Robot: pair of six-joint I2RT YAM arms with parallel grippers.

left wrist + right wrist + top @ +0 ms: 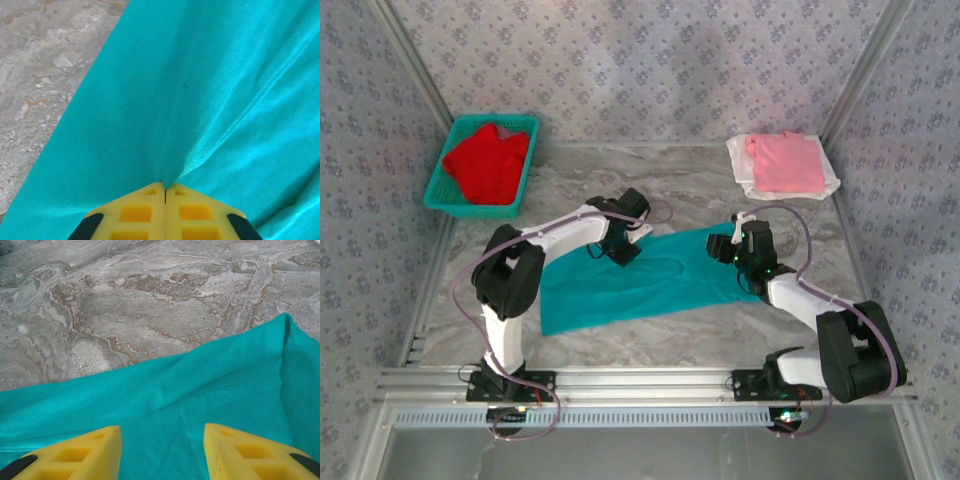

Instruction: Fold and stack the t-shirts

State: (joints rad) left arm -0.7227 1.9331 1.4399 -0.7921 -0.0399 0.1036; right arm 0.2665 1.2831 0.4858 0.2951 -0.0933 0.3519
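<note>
A teal t-shirt (640,285) lies spread across the middle of the marble table, its lettering hidden. My left gripper (623,248) is at the shirt's upper left edge; in the left wrist view it (165,189) is shut on a pinched ridge of the teal t-shirt (210,90). My right gripper (738,250) hovers over the shirt's right end, and in the right wrist view it (162,437) is open above the teal cloth (200,390) with nothing between its fingers. A red t-shirt (488,163) fills the basket. A folded pink t-shirt (785,163) rests on a white one (744,170) at the back right.
The teal mesh basket (438,190) stands at the back left. Patterned walls close the table on three sides. Bare marble (650,180) stretches between the basket and the folded stack, and along the front (700,340).
</note>
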